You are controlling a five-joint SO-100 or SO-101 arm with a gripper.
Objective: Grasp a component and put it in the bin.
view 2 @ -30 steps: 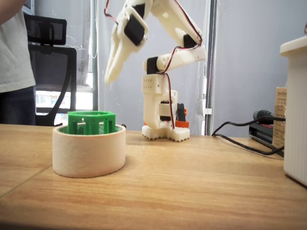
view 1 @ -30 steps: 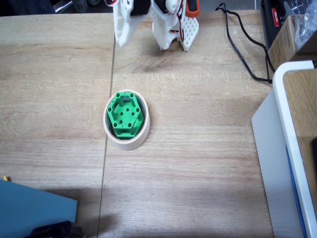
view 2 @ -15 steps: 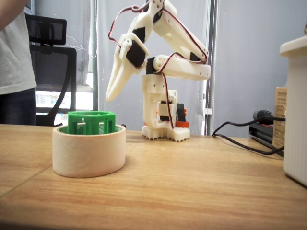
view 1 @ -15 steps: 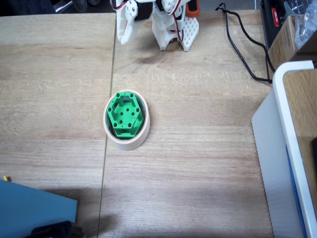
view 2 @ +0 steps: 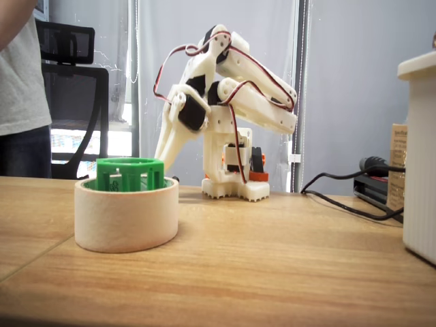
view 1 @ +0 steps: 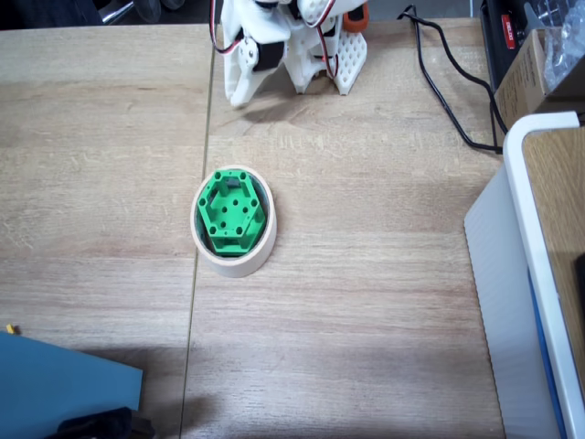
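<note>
1. In a fixed view from above, the component (view 1: 233, 212) is a bright green hexagonal block whose flat top face carries a scatter of small round holes and one small dark square opening near its upper edge. It sits inside the bin (view 1: 264, 244), a cream ring of tape lying flat on the wooden table (view 1: 366, 274), and fills most of the ring's opening. The white arm (view 1: 311, 37) is folded at the top edge of the table, and its gripper (view 1: 239, 96) points down toward the wood, well apart from the bin. The fingers look pressed together and carry nothing. A black cable (view 1: 448, 101) trails over the table at upper right, near a large white-edged box (view 1: 535, 238).

2. In a fixed view from table level, the component (view 2: 129, 174) rises above the rim of the bin (view 2: 126, 218), showing thin green uprights with open gaps between them under a flat top ring. The gripper (view 2: 163, 153) hangs behind it, lowered near the arm's base (view 2: 235, 187); here I cannot tell how far its fingers are parted. A person (view 2: 20, 88) stands at the left edge.
</note>
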